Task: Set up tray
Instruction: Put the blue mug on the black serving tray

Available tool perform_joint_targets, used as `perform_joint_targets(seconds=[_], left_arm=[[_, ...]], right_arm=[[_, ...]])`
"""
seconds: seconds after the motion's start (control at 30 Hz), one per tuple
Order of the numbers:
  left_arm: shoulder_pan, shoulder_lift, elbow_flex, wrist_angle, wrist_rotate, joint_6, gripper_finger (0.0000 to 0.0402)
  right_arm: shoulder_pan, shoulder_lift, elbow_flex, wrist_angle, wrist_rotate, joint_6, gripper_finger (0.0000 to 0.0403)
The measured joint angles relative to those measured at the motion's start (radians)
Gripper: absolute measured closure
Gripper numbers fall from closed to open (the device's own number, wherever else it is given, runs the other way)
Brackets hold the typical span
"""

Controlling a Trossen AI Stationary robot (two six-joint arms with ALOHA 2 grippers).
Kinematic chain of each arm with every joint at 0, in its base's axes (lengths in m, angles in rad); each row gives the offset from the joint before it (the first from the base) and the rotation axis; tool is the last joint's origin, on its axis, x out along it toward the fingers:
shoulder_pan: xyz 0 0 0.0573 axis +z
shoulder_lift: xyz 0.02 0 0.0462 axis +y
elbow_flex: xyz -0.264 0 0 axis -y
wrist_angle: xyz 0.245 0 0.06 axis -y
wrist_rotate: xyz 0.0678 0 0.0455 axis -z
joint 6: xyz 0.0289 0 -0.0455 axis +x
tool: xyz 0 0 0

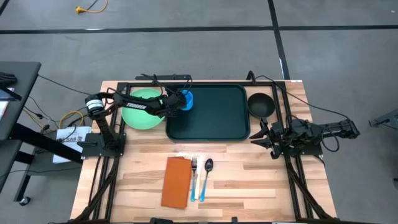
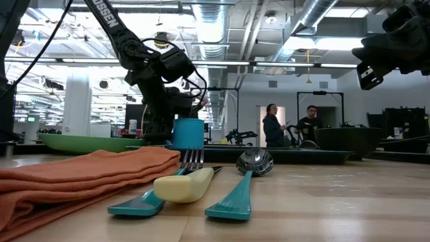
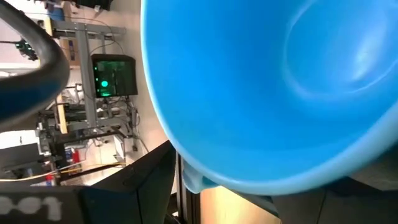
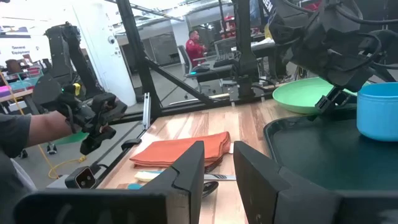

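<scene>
Your left gripper [image 1: 181, 100] stands wide around the blue cup [image 1: 186, 99], at the tray [image 1: 214, 118]'s far-left corner on the worktop (the cup's spot, I'd judge), while your right gripper [image 1: 264, 133], narrow and empty, waits beside the tray.

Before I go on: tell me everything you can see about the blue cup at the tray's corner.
The blue cup is a plain, smooth, bright blue mug, plastic by the look, with a handle but no print visible. It stands upright, mouth up, at the far left corner of the dark green tray, beside the light-green plate. The left gripper is right at it; its wrist view is filled by the cup's wall, though I cannot tell whether the fingers touch it. It is empty.
</scene>
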Motion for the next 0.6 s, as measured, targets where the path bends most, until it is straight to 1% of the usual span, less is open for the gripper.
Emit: perform_joint_targets(seconds=[0.1,0.47,0.6], left_arm=[[-0.009,0.000,0.000,0.000,-0.032,-0.001,0.0180],[-0.038,-0.002,0.000,-0.001,-0.215,-0.017,0.0180],[-0.055,-0.027,0.000,-0.012,-0.232,-0.037,0.0180]], right_arm=[[0.000,0.000,0.000,0.000,0.000,0.000,0.0321],[0.000,0.000,0.000,0.000,0.000,0.000,0.0321],[0.000,0.000,0.000,0.000,0.000,0.000,0.0321]])
